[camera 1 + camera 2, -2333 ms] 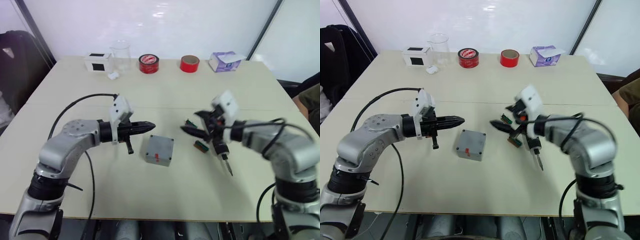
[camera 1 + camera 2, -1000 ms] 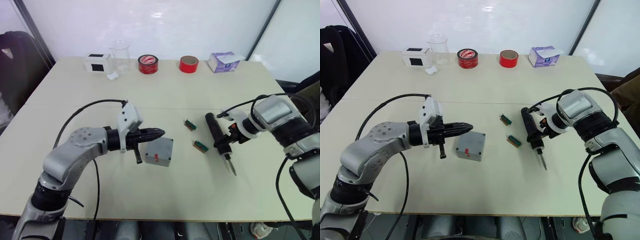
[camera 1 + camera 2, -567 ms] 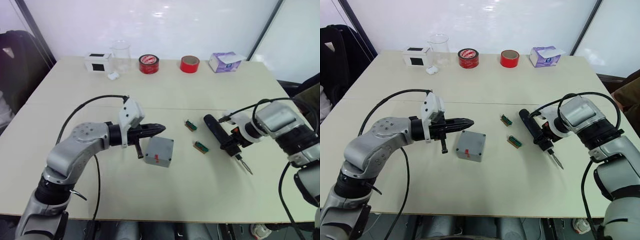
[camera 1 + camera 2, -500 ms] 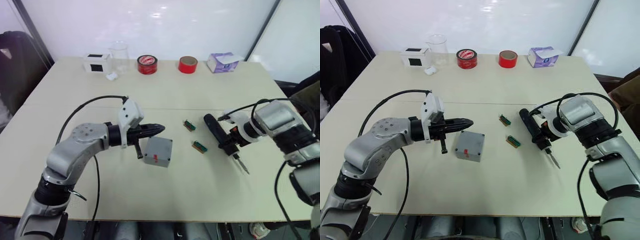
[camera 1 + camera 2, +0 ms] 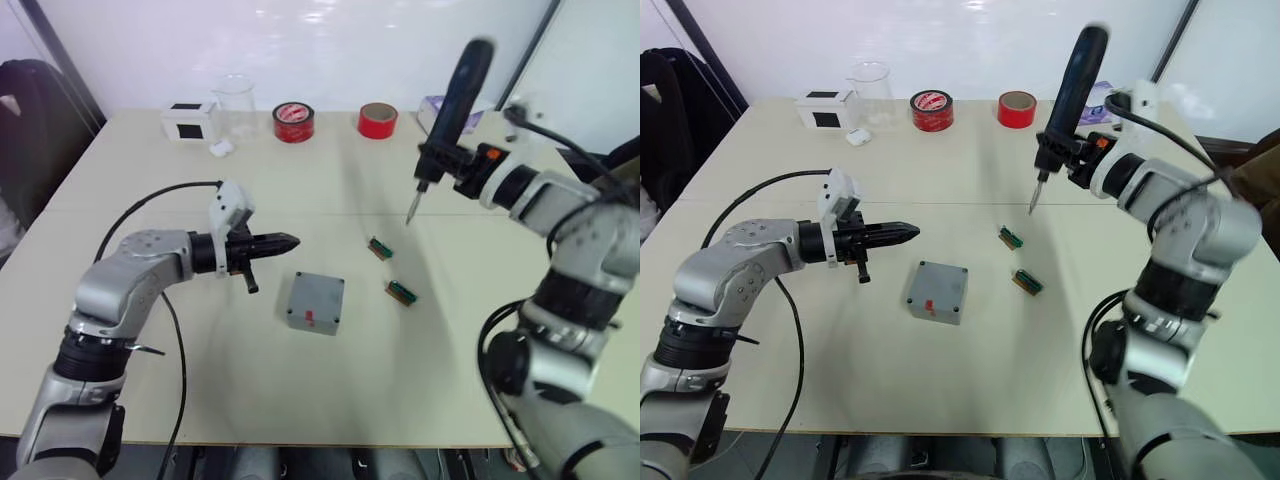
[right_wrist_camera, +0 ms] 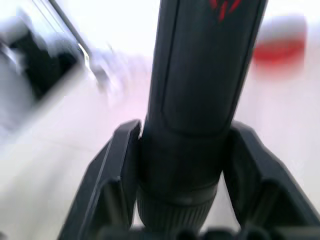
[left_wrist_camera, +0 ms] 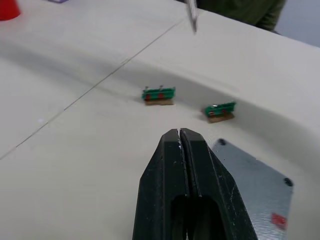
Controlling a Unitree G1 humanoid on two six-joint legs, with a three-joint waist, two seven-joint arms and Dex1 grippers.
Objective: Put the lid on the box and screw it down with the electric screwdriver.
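The grey box (image 5: 315, 302) lies mid-table, closed by a flat grey top with corner screw holes and a small red mark; this looks like the lid (image 7: 252, 177) seated on it. My left gripper (image 5: 288, 241) is shut and empty, pointing at the box from its left, a short gap away. High over the table's right half, my right gripper (image 5: 441, 167) is shut on the black electric screwdriver (image 5: 458, 95). The tool stands nearly upright, bit (image 5: 411, 210) down, well above and to the right of the box. In the right wrist view the fingers (image 6: 117, 165) clamp its barrel (image 6: 200, 95).
Two small green parts (image 5: 379, 248) (image 5: 401, 292) lie right of the box. Along the far edge stand a white box with a black square (image 5: 188, 120), a clear beaker (image 5: 235, 98), two red tape rolls (image 5: 292, 122) (image 5: 377, 120) and a tissue pack (image 5: 1100, 100).
My right arm has lifted the screwdriver from low over the table to high above it, turning it nearly upright. The left gripper has drawn back leftward from the box.
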